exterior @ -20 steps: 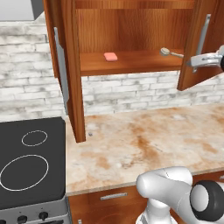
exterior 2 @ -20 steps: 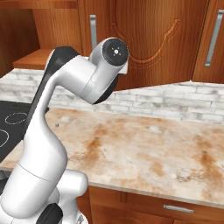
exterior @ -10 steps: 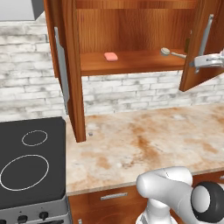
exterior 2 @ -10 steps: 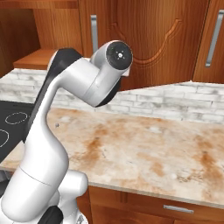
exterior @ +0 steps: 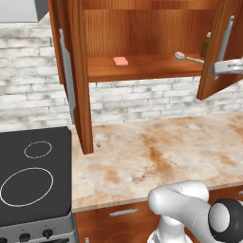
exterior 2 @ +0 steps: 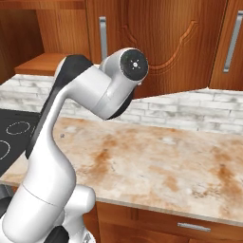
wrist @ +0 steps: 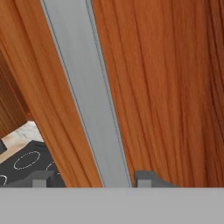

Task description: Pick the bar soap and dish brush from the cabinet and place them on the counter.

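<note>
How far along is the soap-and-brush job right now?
Done: both doors of the cabinet stand open. In hand: the tool is up at the right door, its tips either side of the silver handle, gripping nothing else. Left: the bar soap and the dish brush both lie on the shelf; neither is on the counter yet.

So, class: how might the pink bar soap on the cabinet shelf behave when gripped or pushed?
The bar soap lies flat and low, so it probably slides rather than tips or rolls. Its rounded corners and smooth look suggest it could slip from a pinch. Small, so likely light.
</note>
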You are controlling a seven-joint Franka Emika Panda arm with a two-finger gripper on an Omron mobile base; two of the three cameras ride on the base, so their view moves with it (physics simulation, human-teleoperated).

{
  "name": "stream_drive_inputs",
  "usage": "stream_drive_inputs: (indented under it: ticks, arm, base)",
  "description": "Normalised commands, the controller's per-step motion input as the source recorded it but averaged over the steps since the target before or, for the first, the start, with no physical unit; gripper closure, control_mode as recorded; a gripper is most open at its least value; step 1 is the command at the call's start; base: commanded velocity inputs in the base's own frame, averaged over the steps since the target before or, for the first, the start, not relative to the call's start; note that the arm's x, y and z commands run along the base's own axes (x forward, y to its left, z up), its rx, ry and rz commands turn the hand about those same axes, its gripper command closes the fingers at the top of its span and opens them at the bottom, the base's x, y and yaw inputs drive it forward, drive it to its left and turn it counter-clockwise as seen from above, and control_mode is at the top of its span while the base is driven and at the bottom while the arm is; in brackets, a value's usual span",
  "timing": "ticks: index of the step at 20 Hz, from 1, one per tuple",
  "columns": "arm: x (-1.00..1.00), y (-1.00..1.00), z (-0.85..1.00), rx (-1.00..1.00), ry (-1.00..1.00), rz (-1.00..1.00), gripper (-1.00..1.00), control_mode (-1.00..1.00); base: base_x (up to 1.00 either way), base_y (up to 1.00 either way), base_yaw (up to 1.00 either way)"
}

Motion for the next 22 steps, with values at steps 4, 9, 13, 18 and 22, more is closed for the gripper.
stream_drive_inputs:
  ticks: [4, 9, 13, 18, 22]
  arm:
    - [-0.08, -0.07, 0.00, 0.00, 0.00, 0.00, -1.00, -1.00]
    - [-0.20, -0.15, 0.06, 0.00, -0.01, 0.00, -1.00, -1.00]
    - [-0.30, -0.08, 0.12, -0.02, -0.05, -0.03, -1.00, -1.00]
    - [-0.25, 0.07, 0.11, -0.07, -0.01, -0.07, -1.00, -1.00]
    - [-0.17, 0.26, 0.02, -0.15, 0.01, -0.03, -1.00, -1.00]
  base:
    - [0.00, 0.00, 0.00]
    - [0.00, 0.00, 0.00]
    - [0.00, 0.00, 0.00]
    - [0.00, 0.00, 0.00]
    - [0.00, 0.00, 0.00]
